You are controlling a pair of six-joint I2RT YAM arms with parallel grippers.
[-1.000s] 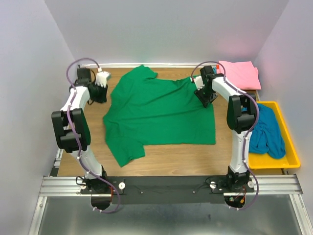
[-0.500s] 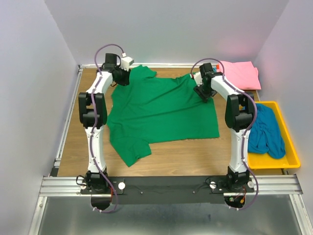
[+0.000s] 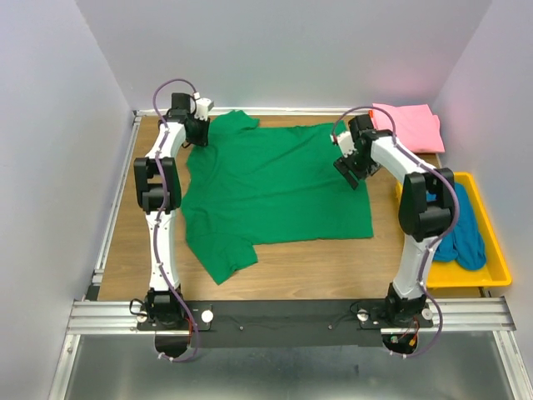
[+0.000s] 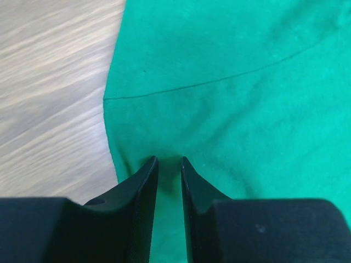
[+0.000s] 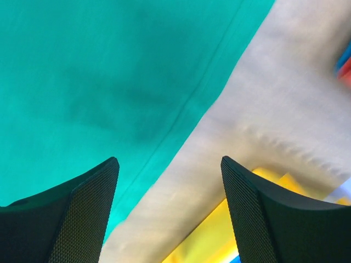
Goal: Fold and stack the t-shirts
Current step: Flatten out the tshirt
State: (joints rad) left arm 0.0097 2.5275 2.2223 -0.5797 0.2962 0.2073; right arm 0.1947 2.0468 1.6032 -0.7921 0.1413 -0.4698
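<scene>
1. Now, L gripper (image 4: 169, 160) sits at far-left corner of bench (image 3: 125, 242), fingers nearly together, seemingly nipping the sleeve edge of green tee (image 3: 275, 187), which lies flat mid-bench.
2. R gripper (image 5: 169, 159) is spread wide over its right edge, holding nothing.
3. Folded pink tee (image 3: 408, 127) at far-right corner; teal tee (image 3: 460, 223) heaped in yellow tray (image 3: 493, 268) by right edge.
4. Vs 0.5 s ago: L gripper shifted left, R one came nearer.

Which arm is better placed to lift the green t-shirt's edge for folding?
Left, probably. The left gripper looks pinched on the green t-shirt near its left edge; the right gripper hangs wide open over the right hem, holding nothing.
</scene>
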